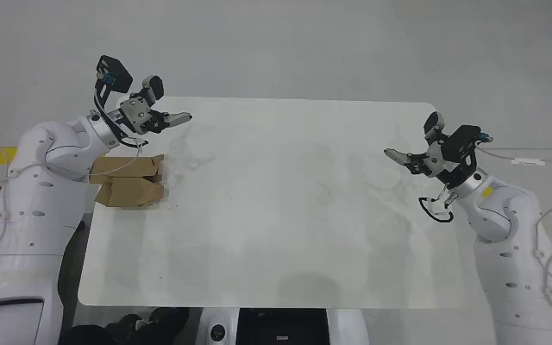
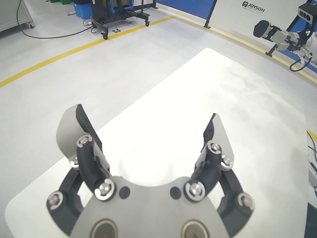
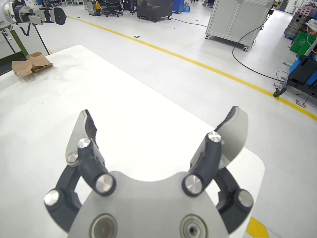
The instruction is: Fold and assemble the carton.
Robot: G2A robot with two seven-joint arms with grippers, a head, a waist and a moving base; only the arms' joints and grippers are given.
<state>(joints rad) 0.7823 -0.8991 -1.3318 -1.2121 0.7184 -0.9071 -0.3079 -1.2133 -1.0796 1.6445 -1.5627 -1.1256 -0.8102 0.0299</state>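
Since neither arm holds anything, the fold looks not yet begun. White table [image 1: 285,216]: smooth top, rounded corners.

Carton [image 1: 129,179]: brown cardboard, lying low with loose flaps partly lifted, at the table's left edge near the far corner. It appears to hang partly over that edge, with the left arm passing above it.

Left gripper [image 2: 146,112]: raised over the far-left corner, just beyond the carton, not touching it. Jaws wide apart, nothing between them.

Right gripper [image 3: 160,111]: over the table's right edge, well apart from the carton, pointing across toward it. Jaws spread wide too, nothing held.

Risks, as I judge them:
- A push from the table side could tip the carton off the edge, since it seems to overhang.
- Light card on a slick top will likely slide rather than crease unless one gripper pins it.
- Raised flaps may catch a descending finger and buckle off the score line.
- The right arm has the whole table to cross, so early work falls on one gripper.
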